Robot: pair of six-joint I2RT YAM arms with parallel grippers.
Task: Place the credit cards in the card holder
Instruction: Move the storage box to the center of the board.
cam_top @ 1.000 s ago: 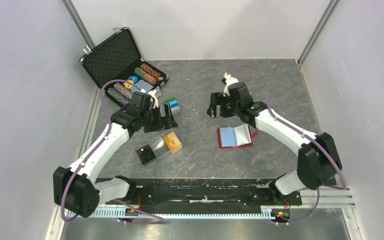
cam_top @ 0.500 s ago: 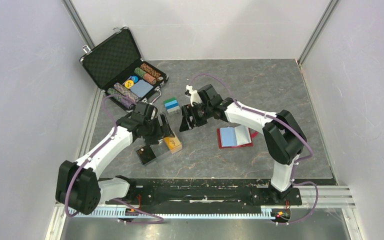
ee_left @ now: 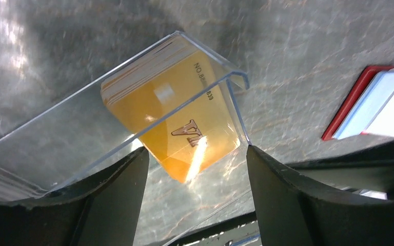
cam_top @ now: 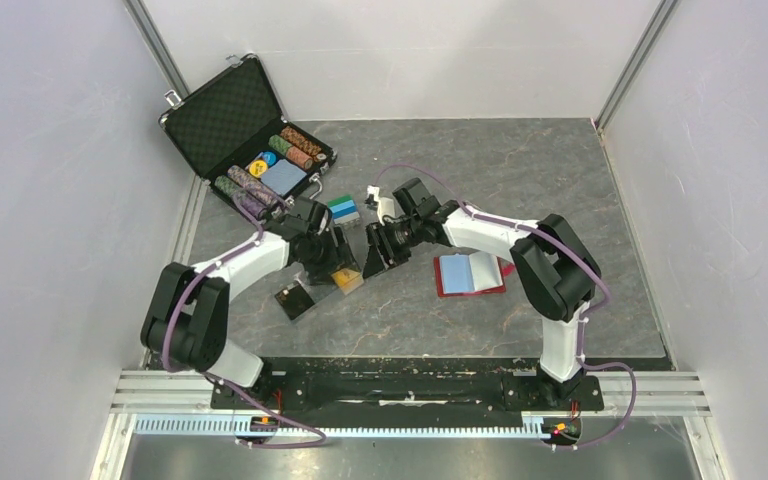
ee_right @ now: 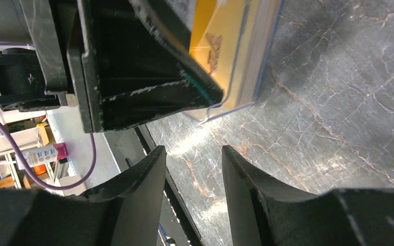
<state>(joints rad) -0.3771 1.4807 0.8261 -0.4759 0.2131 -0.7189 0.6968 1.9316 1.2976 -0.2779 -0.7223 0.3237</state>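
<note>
A stack of orange-gold credit cards (ee_left: pixel 177 115) lies in a clear plastic box (ee_left: pixel 82 128) on the table. In the top view the credit cards (cam_top: pixel 346 279) show just under my left gripper (cam_top: pixel 336 262). My left gripper (ee_left: pixel 195 164) is open, its fingers straddling the box's near end. My right gripper (cam_top: pixel 375 256) hovers just right of the box; in the right wrist view that gripper (ee_right: pixel 192 164) is open over bare table, with the cards (ee_right: pixel 220 36) ahead. The card holder (cam_top: pixel 442 290), a red wallet, lies open to the right with a pale blue card (cam_top: pixel 456 272) on it.
A black chip case (cam_top: pixel 225 115) stands open at the back left, with poker chips in rows. A small stack of blue-green chips (cam_top: pixel 343 208) sits behind the grippers. A small black square box (cam_top: pixel 293 298) lies near the left of the clear box.
Both arms have swung in to the card box, the right gripper coming from the back centre leftward and down. Both sets of jaws have narrowed.
</note>
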